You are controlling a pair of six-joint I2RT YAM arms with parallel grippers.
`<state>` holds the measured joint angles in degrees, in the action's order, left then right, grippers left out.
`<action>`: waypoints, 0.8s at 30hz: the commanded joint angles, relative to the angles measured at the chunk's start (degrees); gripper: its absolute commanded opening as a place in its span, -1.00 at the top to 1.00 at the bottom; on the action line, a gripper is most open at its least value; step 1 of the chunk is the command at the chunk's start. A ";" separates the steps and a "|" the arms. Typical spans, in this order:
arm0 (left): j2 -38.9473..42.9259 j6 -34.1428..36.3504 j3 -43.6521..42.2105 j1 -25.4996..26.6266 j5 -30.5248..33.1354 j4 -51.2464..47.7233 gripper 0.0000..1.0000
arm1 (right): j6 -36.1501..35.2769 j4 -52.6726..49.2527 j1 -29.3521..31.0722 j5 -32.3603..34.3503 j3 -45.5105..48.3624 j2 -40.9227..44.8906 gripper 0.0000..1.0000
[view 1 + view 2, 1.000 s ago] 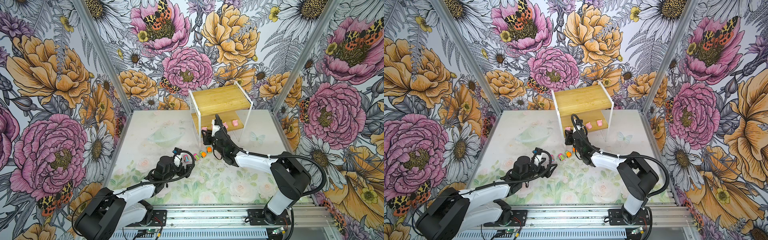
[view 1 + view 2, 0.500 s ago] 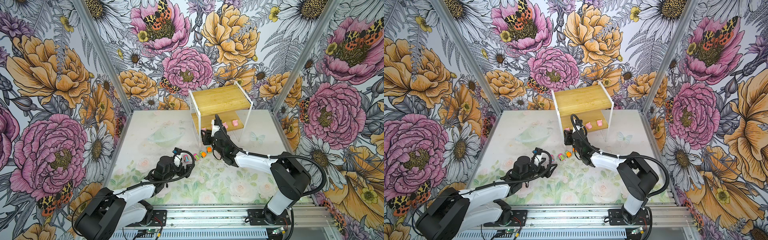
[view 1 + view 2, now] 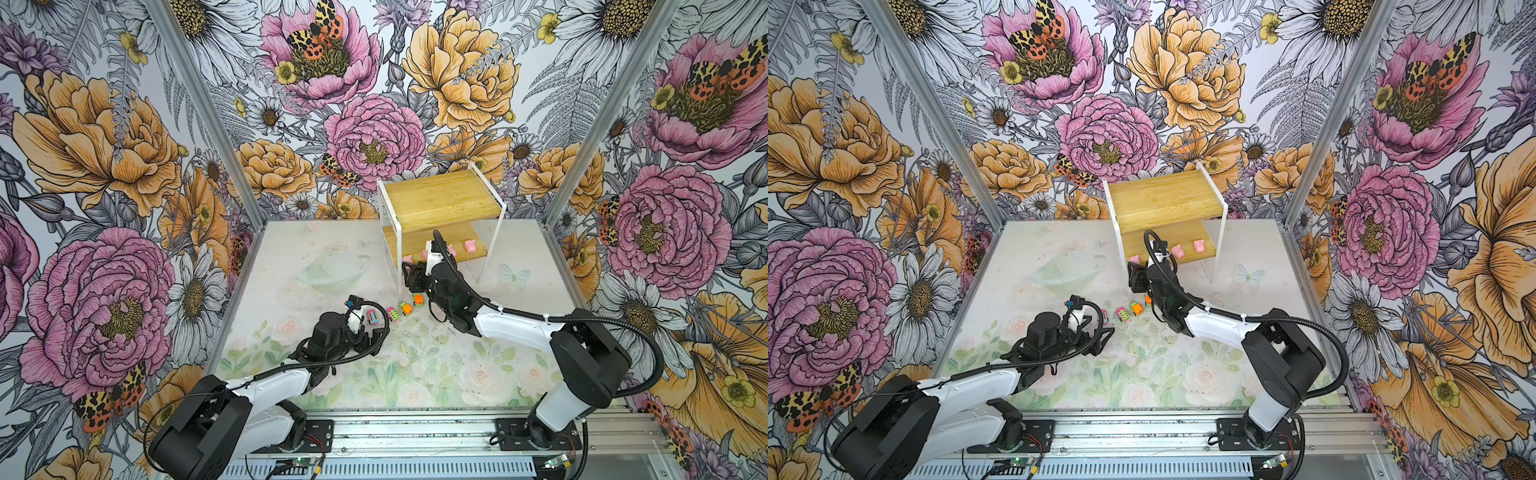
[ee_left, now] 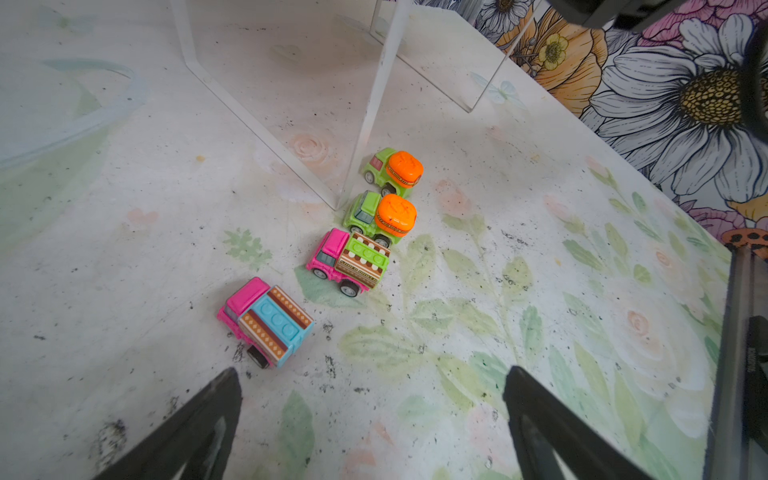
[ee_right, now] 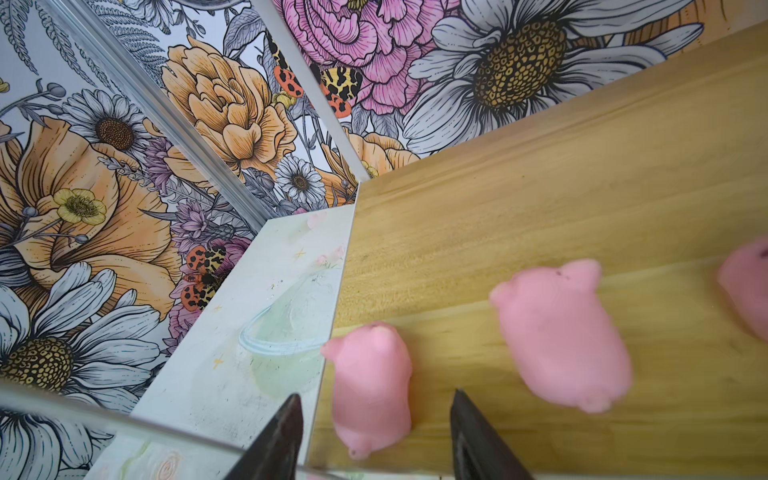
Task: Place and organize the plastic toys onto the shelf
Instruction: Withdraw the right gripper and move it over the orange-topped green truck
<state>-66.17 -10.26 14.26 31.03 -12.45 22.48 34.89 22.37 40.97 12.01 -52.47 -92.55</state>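
The right jaws are standing parted around a squashy-looking pig point(image 5: 371, 386) on the shelf's point(image 5: 623, 187) lower board, while the left jaws are hanging wide and empty over the bench's point(image 4: 124, 249) light, slick-looking cars point(image 4: 348, 262), probably best pinched across their flat sides

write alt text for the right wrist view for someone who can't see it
The right gripper, jaws open, straddles a pink pig toy lying at the end of the wooden shelf, not touching it. A second pig and part of a third pig lie further along the board, with floral wallpaper behind.
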 commanded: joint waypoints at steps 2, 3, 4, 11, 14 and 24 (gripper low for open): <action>0.13 0.86 1.07 0.54 0.70 0.83 -0.98 | -1.31 -5.07 0.19 0.04 3.52 4.24 -0.19; 0.19 0.86 1.04 0.53 0.73 0.77 -0.98 | -2.20 -5.61 0.23 -0.58 4.50 5.37 -0.19; 0.20 0.88 1.03 0.52 0.74 0.79 -0.98 | -3.32 -5.97 0.16 -1.48 5.46 6.42 -0.19; 0.17 0.87 1.24 0.61 0.76 0.54 -0.97 | -16.78 -10.00 0.10 -11.57 14.44 15.15 -0.19; 0.12 0.86 1.22 0.70 0.90 0.48 -0.98 | -20.96 -9.38 -0.01 -11.68 18.27 16.44 -0.19; 0.53 0.59 1.33 0.70 1.93 -0.07 -0.98 | -24.96 4.44 -2.85 -13.50 24.19 8.89 -0.13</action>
<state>-66.15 -10.26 14.26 31.29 -11.99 22.46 11.94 19.86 39.09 0.49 -28.10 -81.32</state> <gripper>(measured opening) 0.987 0.570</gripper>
